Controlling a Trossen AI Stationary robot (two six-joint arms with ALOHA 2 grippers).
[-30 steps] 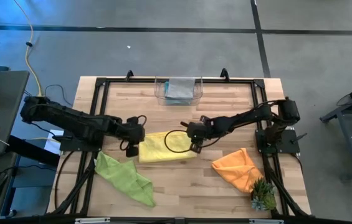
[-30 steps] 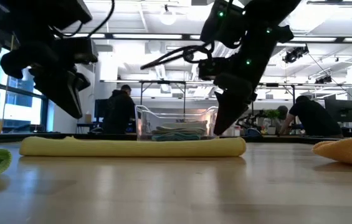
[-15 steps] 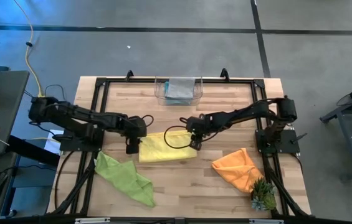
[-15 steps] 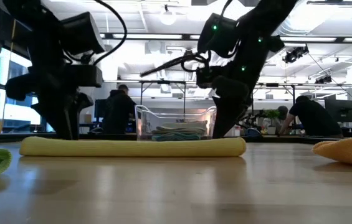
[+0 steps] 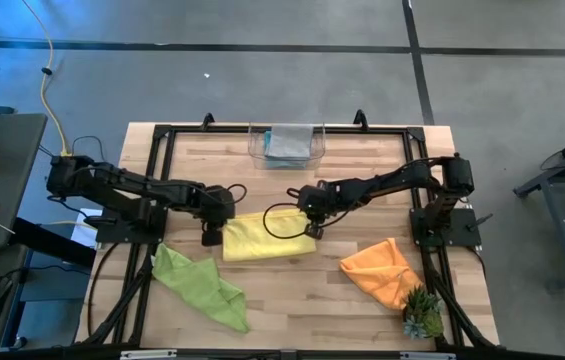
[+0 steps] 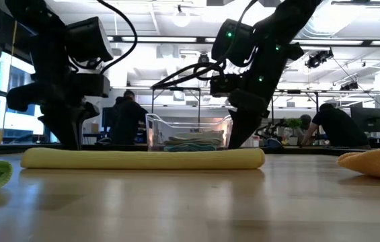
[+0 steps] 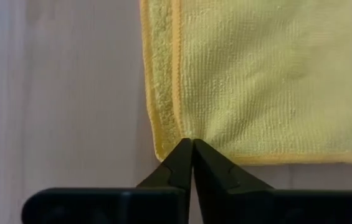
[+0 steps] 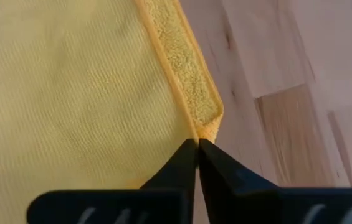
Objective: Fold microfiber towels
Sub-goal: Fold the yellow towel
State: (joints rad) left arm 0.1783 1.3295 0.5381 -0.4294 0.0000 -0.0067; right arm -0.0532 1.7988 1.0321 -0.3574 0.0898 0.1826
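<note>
Both fingers now pinched on fuzzy yellow towel (image 5: 267,235) corners, left gripper (image 7: 191,146), right gripper (image 8: 197,144)

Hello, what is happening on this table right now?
Two robot arms are folding towels. The left gripper and the right gripper are each shut on a corner of the yellow towel, which lies flat mid-table. The green towel and orange towel wait crumpled nearby.

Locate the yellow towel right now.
In the high view the yellow towel lies folded mid-table, between the left gripper and the right gripper, each shut on one end. The green towel and orange towel lie nearer the front edge.
</note>
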